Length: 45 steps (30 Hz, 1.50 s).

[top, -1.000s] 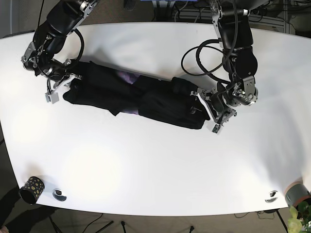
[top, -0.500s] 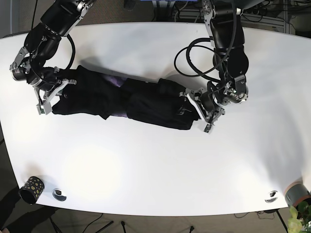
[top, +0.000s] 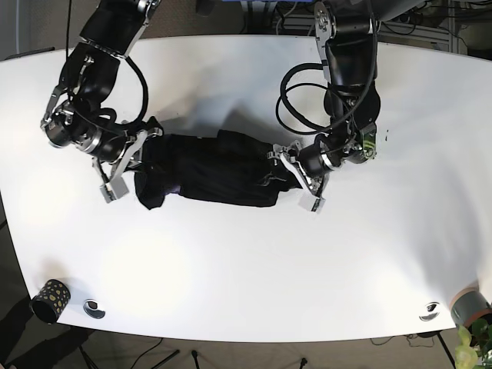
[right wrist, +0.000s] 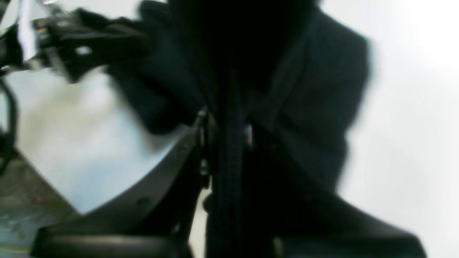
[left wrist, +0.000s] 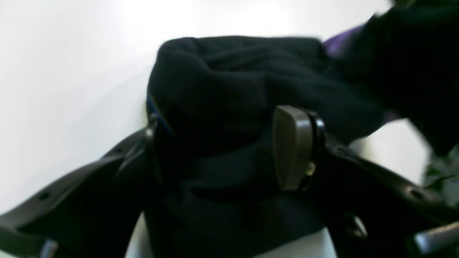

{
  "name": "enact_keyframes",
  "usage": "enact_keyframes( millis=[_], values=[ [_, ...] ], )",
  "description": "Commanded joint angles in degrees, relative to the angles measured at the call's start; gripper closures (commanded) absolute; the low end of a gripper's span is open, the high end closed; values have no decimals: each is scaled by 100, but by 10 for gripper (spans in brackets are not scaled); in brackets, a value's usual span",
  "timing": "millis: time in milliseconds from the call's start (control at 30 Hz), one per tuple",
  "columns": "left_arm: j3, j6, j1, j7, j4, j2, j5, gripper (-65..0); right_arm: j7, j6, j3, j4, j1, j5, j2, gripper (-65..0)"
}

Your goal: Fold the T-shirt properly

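Observation:
A black T-shirt lies bunched in a short, thick band across the middle of the white table. My right gripper is at the band's left end, shut on the cloth. In the right wrist view the right gripper has its fingers close together, with a dark fold of the T-shirt pinched between them. My left gripper is part open at the band's right end. In the left wrist view the left gripper is part open around a thick wad of the T-shirt. A purple patch shows behind the wad.
A speckled dark cup and a small round piece sit at the front left corner. Another round piece and a grey pot with a plant are at the front right. Black cables loop beside the left arm.
Both grippers have moved inward toward each other with the cloth held only in the right one. The long stretched band of shirt is now shorter and more bunched.

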Motion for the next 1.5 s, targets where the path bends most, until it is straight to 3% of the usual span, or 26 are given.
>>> enact_keyframes(
  millis=[0,67,200,400,567,667,767,900,1000,1167,1233,1467],
  values=[
    [86,333,59,594,-160,20,417,-371,134,34,-177,66,192,170,-198,0],
    [306,351,68,594,-151,20,417,-371,209,34,-282,-137,228,170,-462,0],
    [657,333,94,594,-133,20,391,-371,578,34,-546,-664,377,161,-708,0],
    [728,333,94,594,-133,20,391,-371,1167,34,-1047,-1315,614,161,-734,0],
    [719,333,94,594,-133,20,382,-371,1404,34,-1293,-1763,817,-50,-576,0],
    [701,333,94,594,-133,20,382,-371,1404,34,-1319,-1877,896,-252,-514,-89],
    [693,333,94,594,-28,20,373,-364,1404,34,-1302,-1851,896,-375,-497,-258],
    [684,333,138,594,605,20,373,-300,1396,34,-1293,-1701,887,-367,-479,-487],
    [684,333,270,630,1054,20,373,-290,1396,34,-1302,-1385,790,-358,-400,-561],
    [684,333,498,884,1915,20,373,-287,1378,34,-1275,-778,597,-349,-365,-550],
    [684,333,639,1034,2337,-225,373,-287,1369,34,-1275,-576,456,-349,-242,-544],
    [508,333,1167,1113,3779,-1069,373,-287,1369,34,-1302,-488,-1,433,136,-544]
  ],
)
